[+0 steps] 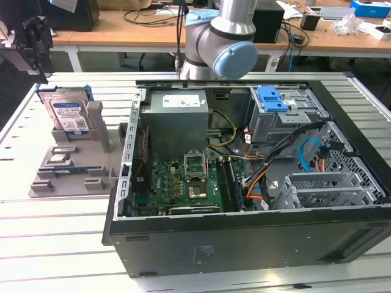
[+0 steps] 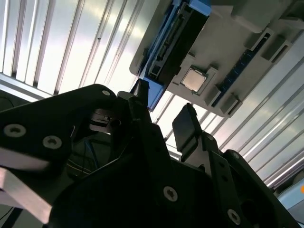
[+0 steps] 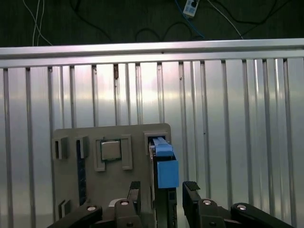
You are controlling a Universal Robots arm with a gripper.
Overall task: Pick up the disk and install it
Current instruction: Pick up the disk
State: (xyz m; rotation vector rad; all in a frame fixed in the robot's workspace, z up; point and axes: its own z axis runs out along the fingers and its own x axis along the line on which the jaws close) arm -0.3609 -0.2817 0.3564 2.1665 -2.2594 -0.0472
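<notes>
The disk [image 1: 67, 114] stands on edge in a grey holder [image 1: 73, 165] on the exterior view's left, its blue-and-white label facing out and a blue bracket around its edges. My gripper [image 1: 35, 58] hangs just above it. In the first wrist view the disk's blue-bracketed edge [image 3: 164, 166] runs in between the two black fingers [image 3: 191, 190], and my gripper [image 3: 163, 192] is open with a gap on each side. The second wrist view looks past my open gripper [image 2: 164, 114] to the disk [image 2: 173, 42] in its slot.
The open computer case [image 1: 244, 238] lies on the slatted metal table [image 1: 55, 244], to the exterior view's right of the holder. Inside are a grey power-supply box [image 1: 177, 119], a motherboard [image 1: 183, 183] and a grey cage with a blue latch [image 1: 272, 101]. A square chip [image 3: 110, 150] sits in the holder.
</notes>
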